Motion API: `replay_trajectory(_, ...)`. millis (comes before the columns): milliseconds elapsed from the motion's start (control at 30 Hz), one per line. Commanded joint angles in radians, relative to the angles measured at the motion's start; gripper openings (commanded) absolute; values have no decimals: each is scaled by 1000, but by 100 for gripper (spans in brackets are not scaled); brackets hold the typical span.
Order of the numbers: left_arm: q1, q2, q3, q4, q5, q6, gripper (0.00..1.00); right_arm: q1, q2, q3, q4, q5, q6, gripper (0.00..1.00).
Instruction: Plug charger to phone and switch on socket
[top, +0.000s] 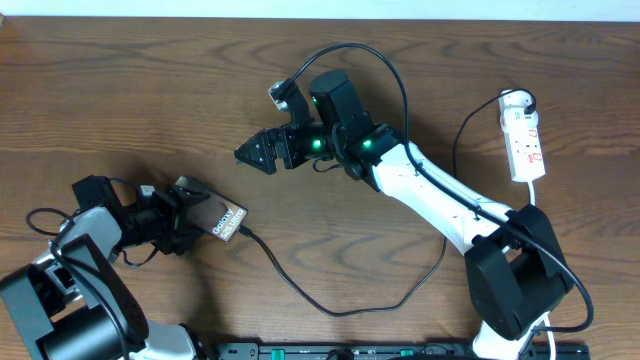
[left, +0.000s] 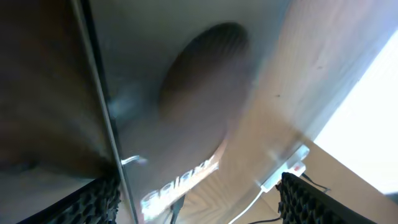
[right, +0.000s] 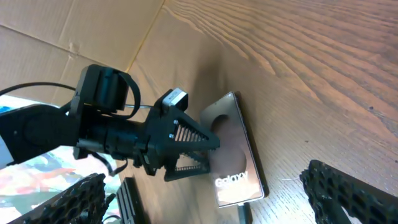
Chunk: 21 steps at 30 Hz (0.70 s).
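Apparently plugged (charger (top: 300, 290) tip meets the phone (top: 222, 218), lying at the open left hand (top: 183, 218) by the desk's (top: 120, 90) near-left corner); yet to switch the socket (top: 524, 135) at the right edge, right hand (top: 255, 155) spread empty.

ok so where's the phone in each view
Overhead: the phone is at lower left, angled on the wooden table.
Left wrist: the phone fills most of the frame, very close and blurred.
Right wrist: the phone is just below centre.
Shared landmark: the white Galaxy lettering near one end of the phone shows in all three views.
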<state>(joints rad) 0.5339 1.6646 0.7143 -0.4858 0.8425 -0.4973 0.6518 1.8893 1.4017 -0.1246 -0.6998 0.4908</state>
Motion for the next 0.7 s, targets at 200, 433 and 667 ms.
replay_trajectory(200,3,60,-58,-72,-473,22,83,-2,-32,25,-3,-17,10,99)
replay_trajectory(433,3,19,6,-154,-589,33,83,-3,-32,25,-31,-17,8,99)
replay_trajectory(667,-35,-117,231,-371,-631,90,84,-5,-32,25,-74,50,-2,99)
